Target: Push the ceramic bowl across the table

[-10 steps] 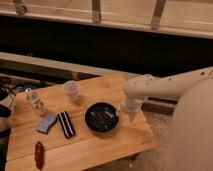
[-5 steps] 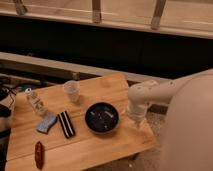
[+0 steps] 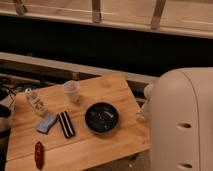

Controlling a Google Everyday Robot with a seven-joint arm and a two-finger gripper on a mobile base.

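Note:
The ceramic bowl (image 3: 102,118) is wide, shallow, black and glossy. It sits right of the middle of the light-brown wooden table (image 3: 100,86), toward the front. My arm's big white shell (image 3: 182,122) fills the right side of the view. My gripper (image 3: 143,112) shows only as a pale bit at the table's right edge, to the right of the bowl and apart from it. The shell hides most of it.
On the table's left half are a translucent plastic cup (image 3: 72,90), a small lying bottle (image 3: 36,102), a blue-grey pad (image 3: 46,123), a black-and-white bar (image 3: 66,124) and a red object (image 3: 38,152). A dark wall and railing run behind.
My arm has swung right and nearer the camera, so its white shell now covers the right side. The gripper has moved from beside the bowl to the table's right edge. The bowl has not moved.

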